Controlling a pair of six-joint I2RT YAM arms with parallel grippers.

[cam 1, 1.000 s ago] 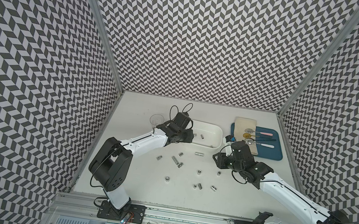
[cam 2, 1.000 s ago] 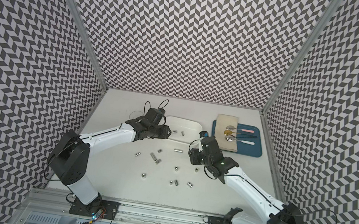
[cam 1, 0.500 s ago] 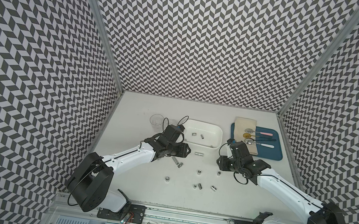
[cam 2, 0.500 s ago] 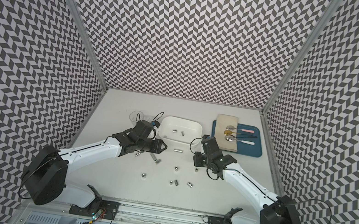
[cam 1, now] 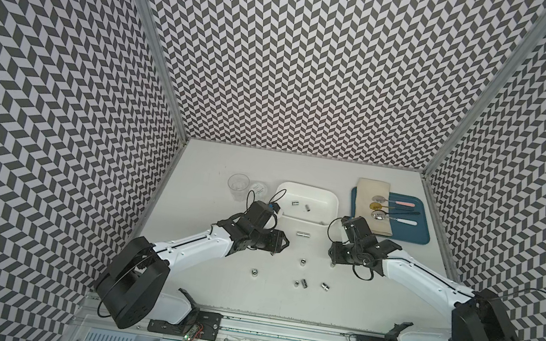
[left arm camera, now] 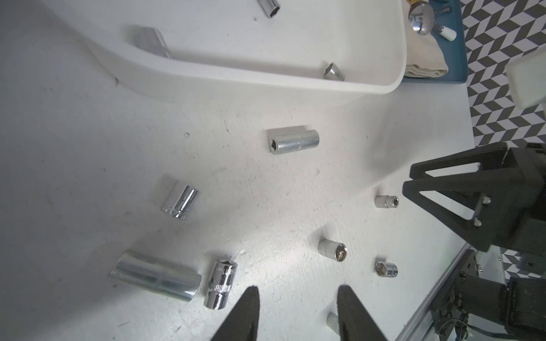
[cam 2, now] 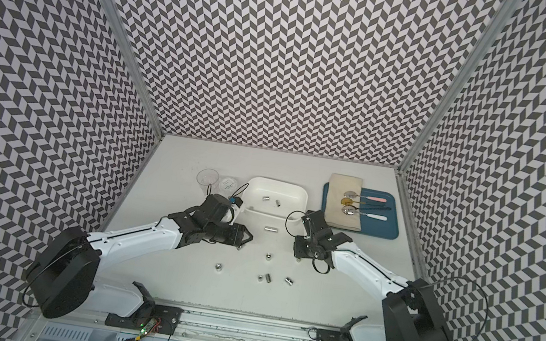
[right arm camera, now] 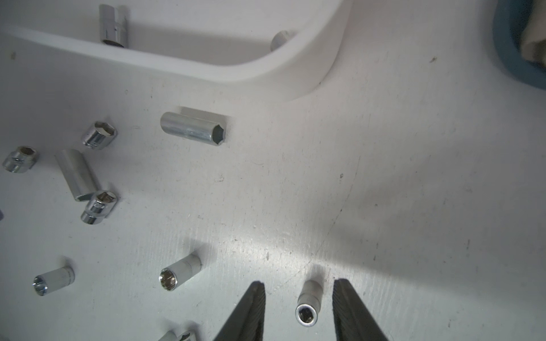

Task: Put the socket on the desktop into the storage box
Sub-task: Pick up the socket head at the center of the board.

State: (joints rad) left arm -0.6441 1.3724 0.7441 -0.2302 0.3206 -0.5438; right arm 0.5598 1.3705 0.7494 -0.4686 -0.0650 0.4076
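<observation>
Two claws hang low over the counter (cam 1: 264, 166), each spread partway. In the right wrist view, the right claw (right arm camera: 298, 282) straddles a small socket (right arm camera: 308, 304) standing upright. Bare counter shows on either side of the socket, so neither finger grips it. The left claw (left arm camera: 295, 290) stands about as wide, with nothing between its fingers. A stubby socket (left arm camera: 220, 283) lies just beside one of them.

In both top views the storage box (cam 1: 320, 198) sits right of centre in the frame with a few boxed sockets (cam 1: 295, 203) inside. A long socket (cam 1: 304, 234) lies just below the box, and more are scattered lower down. A blue tray (cam 1: 416, 233) carrying a cloth (cam 1: 370, 193) and spoons (cam 1: 399, 220) lies at the right, and a clear cup (cam 1: 238, 184) at the left. Chevron panels (cam 1: 300, 54) wall the space.

The stamping on the stubby socket is too blurred to read.
</observation>
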